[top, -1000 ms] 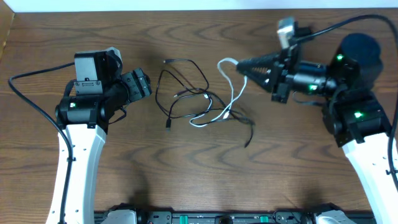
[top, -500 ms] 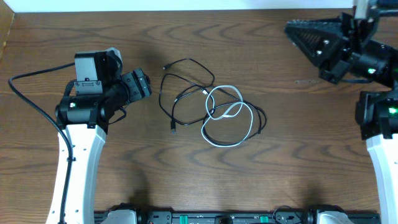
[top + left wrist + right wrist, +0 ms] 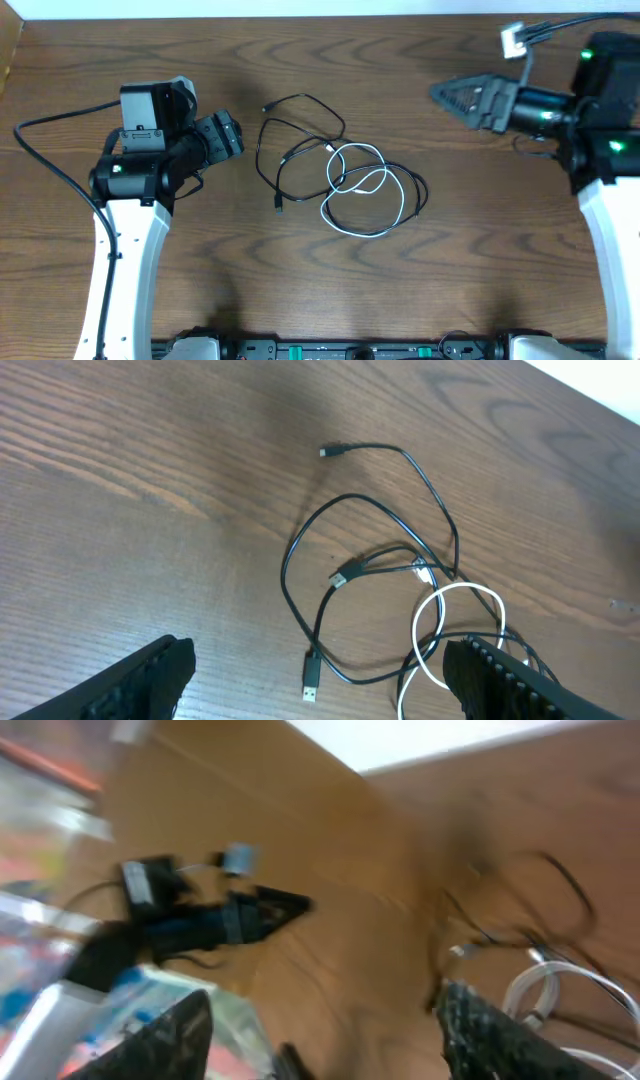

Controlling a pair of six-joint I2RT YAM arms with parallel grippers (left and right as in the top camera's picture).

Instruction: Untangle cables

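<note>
Cables (image 3: 345, 180) (2 black, 1 white) tangled, left gripper (image 3: 230, 137) spread, right gripper (image 3: 445, 94) spread

Fig. (overhead): I see a dark-brown wood-grain table (image 3: 420, 290) filling the view, under diffuse light w/ soft shadows. Far edge: thin white strip (image 3: 300, 7), wall or floor, can't tell. Near edge: black rail (image 3: 350, 351). Right-wrist bkgd too blurred to read.
</note>
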